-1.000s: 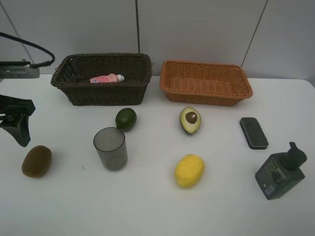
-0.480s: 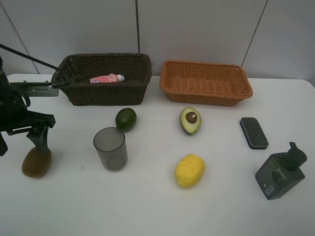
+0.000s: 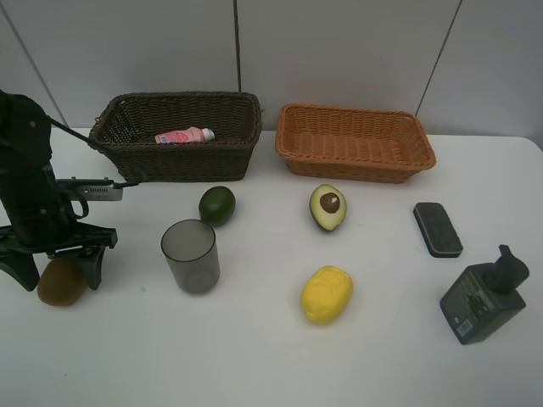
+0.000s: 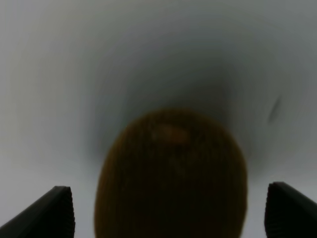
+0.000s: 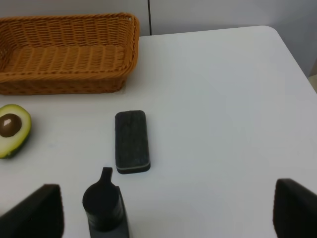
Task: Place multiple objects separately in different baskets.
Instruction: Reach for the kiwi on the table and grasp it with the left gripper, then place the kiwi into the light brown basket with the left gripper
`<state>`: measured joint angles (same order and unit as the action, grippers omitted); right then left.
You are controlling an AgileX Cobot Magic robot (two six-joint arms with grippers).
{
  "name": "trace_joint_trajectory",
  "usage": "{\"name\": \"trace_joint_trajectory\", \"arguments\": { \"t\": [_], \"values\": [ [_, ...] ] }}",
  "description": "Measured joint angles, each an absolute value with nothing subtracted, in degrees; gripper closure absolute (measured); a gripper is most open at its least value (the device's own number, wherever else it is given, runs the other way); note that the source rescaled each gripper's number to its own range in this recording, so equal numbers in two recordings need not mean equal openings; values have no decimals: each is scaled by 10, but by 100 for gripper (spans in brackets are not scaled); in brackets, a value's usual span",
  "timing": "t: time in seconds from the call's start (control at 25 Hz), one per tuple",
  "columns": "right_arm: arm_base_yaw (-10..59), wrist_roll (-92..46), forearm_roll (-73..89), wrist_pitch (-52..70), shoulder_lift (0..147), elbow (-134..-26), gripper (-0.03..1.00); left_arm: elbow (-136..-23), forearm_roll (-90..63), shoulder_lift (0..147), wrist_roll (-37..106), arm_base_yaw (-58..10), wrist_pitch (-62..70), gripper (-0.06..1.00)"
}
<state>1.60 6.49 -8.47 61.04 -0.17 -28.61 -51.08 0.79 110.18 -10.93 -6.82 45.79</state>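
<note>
Right, the left gripper [image 3: 59, 273] is lowered directly over the brown fuzzy oval kiwi [image 3: 56, 287], with its black fingers [image 4: 54, 213] standing wide apart, one on either side of the fruit and holding nothing. In the wrist view the kiwi is sitting dead centre between them. Its long axis appears to be running across the line the fingers would be closing along, so they would be pinching the narrower width. The fruit is lying on the white table [image 3: 254, 356] between the fingers, so closing them looks like all that is needed. The right gripper [image 5: 166, 218], its fingers also spread and empty, is hanging well away from the kiwi, on the near side of the dark pump bottle [image 5: 105, 203] and the black flat case [image 5: 132, 141]. This pick is clearly falling to the left arm. The dark brown deep wicker basket [image 3: 178, 161] is waiting beyond the left gripper, towards the middle.
</note>
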Motion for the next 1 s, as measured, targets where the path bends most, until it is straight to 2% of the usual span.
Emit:
{"name": "trace_joint_trajectory", "arguments": {
  "t": [0.2,0.28,0.32,0.36,0.72,1.0],
  "values": [
    [16,65,-85,610,-2,-286,-3,-512,3,1133,-109,-68,455,-5],
    [16,65,-85,610,-2,-286,-3,-512,0,1134,-114,-68,457,2],
    [16,65,-85,610,-2,-286,-3,-513,0,1136,-120,-68,467,33],
    [16,65,-85,610,-2,-286,-3,-515,0,1138,-124,-68,474,53],
    [16,65,-85,610,-2,-286,-3,-604,7,1124,-131,-68,592,54],
    [16,65,-85,610,-2,-286,-3,-818,-55,1098,-94,-68,667,54]
  ]
}}
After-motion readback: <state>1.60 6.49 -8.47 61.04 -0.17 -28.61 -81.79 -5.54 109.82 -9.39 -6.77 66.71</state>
